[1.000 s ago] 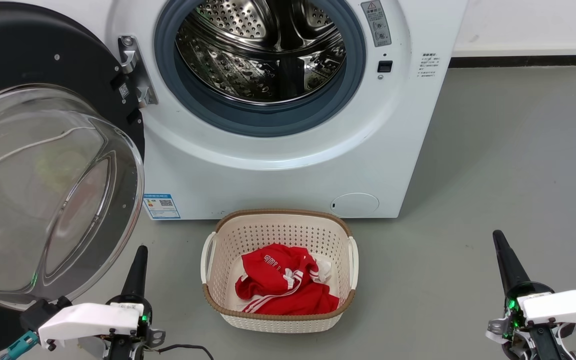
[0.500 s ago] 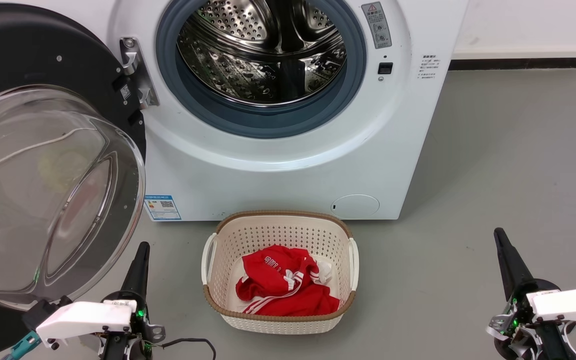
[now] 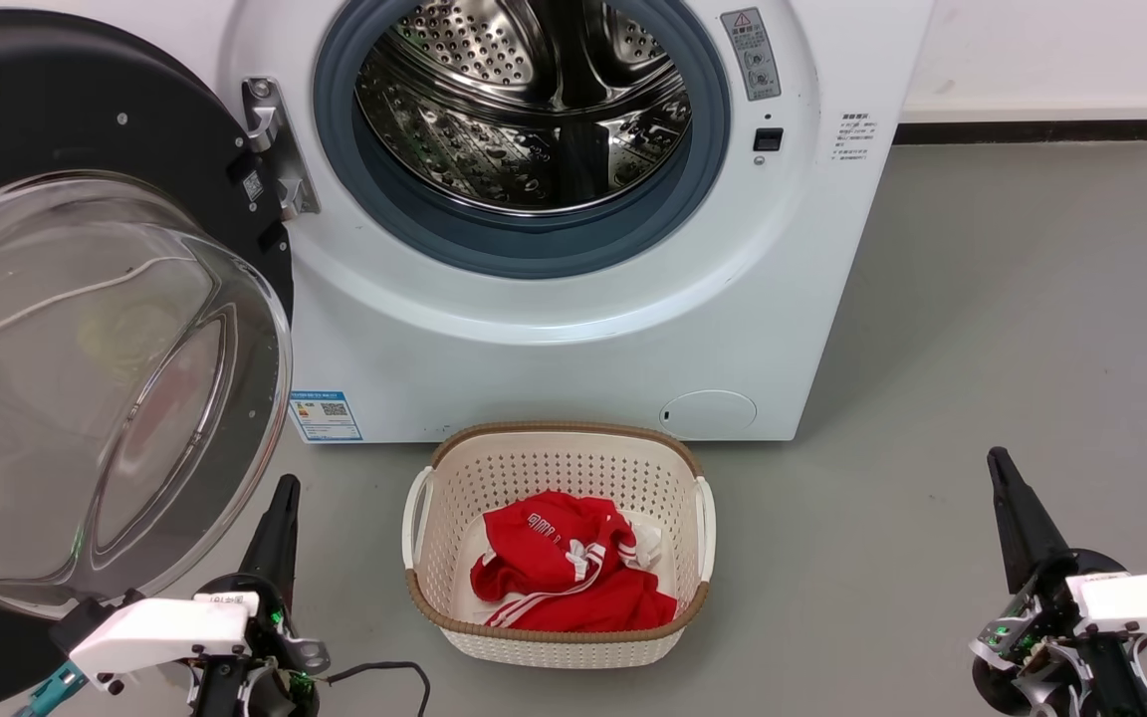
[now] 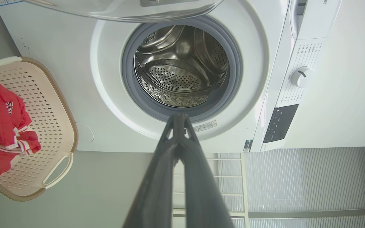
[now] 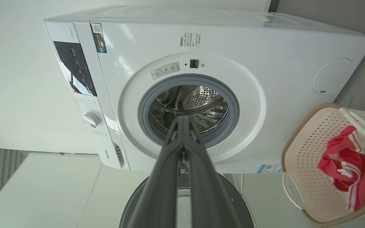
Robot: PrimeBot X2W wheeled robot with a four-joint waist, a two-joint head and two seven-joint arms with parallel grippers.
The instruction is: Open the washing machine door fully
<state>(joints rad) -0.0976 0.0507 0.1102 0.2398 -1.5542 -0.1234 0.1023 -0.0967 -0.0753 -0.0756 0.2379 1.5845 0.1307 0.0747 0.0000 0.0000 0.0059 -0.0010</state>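
Observation:
The washing machine (image 3: 573,349) is a white front-loader with its steel drum mouth (image 3: 524,110) exposed. The washing machine door (image 3: 86,378), a black disc with a bulging glass bowl, is swung out wide on its hinge to the left. My left gripper (image 3: 286,485) is shut and empty, just below the door's lower edge without touching it. My right gripper (image 3: 997,458) is shut and empty over bare floor at the lower right. In the left wrist view the left gripper (image 4: 178,117) points at the drum, with the door's glass (image 4: 122,8) at the top. The right gripper (image 5: 184,117) also faces the drum, the door (image 5: 233,205) below it.
A cream perforated basket (image 3: 554,435) holding a red garment (image 3: 564,578) stands on the grey floor in front of the machine, between my two arms. A small round white flap (image 3: 708,410) sits low on the machine's front. Open floor stretches to the right.
Both grippers have risen slightly, and the whole picture has shifted down a few pixels. The door stands as before.

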